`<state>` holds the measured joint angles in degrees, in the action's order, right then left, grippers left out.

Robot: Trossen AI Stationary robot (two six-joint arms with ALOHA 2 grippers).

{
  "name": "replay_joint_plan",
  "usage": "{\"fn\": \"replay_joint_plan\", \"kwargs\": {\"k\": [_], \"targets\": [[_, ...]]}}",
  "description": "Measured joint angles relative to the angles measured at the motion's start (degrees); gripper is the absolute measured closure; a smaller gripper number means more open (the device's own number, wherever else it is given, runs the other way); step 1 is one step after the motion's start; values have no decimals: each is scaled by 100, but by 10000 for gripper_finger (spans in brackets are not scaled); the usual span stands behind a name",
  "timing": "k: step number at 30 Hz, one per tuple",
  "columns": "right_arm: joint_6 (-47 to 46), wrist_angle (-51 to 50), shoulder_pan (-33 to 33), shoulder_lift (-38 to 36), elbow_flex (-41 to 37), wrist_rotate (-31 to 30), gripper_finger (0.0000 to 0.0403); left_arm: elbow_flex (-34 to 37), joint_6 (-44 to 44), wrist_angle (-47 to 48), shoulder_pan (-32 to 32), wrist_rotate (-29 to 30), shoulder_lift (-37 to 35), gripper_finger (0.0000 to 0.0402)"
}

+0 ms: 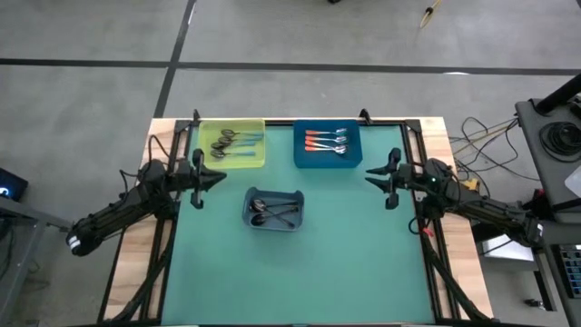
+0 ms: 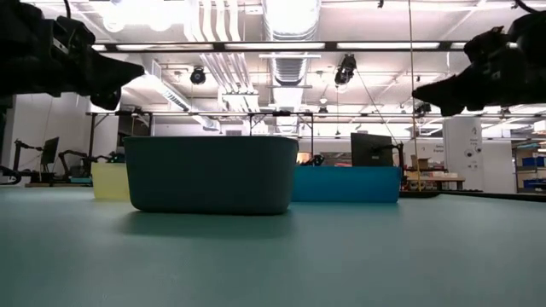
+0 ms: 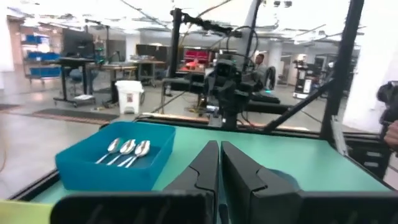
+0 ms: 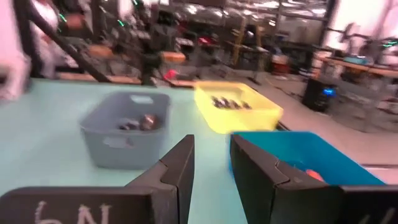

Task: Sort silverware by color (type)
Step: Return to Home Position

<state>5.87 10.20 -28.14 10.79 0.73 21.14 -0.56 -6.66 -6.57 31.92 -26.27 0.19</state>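
Note:
The silverware lies in three bins on the green mat. Light-blue-handled spoons (image 1: 234,143) lie in the yellow bin (image 1: 205,129) at the far left. Orange-handled spoons (image 1: 327,141) lie in the blue bin (image 1: 301,159). Dark spoons (image 1: 272,213) lie in the grey bin (image 1: 251,194) at the middle. My left gripper (image 1: 221,176) hovers shut at the mat's left side, pointing level toward the bins, and holds nothing. My right gripper (image 1: 369,171) hovers at the right side, open, with nothing between its fingers (image 4: 180,163).
A black frame rail (image 1: 300,121) runs along the table's far edge and down both sides. The near half of the green mat (image 1: 300,282) lies open. Beyond the table stand benches, cables and other equipment (image 1: 554,136).

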Motion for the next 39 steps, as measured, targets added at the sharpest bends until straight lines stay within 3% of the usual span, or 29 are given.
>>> {"fn": "replay_joint_plan", "kwargs": {"k": [4, 8, 27, 39], "targets": [[196, -146, -2, 59, -2, -583, 307, 0, -196, 83, 0, 533, 37, 402], [-56, -252, 9, 106, -4, -535, 307, 0, -286, 219, 0, 901, 122, 402], [32, -318, 42, 163, -9, -545, 307, 0, -286, 229, 0, 922, 306, 402], [207, -508, 438, -345, -11, -620, 307, 2, -286, 231, 0, 924, 312, 402]]}}
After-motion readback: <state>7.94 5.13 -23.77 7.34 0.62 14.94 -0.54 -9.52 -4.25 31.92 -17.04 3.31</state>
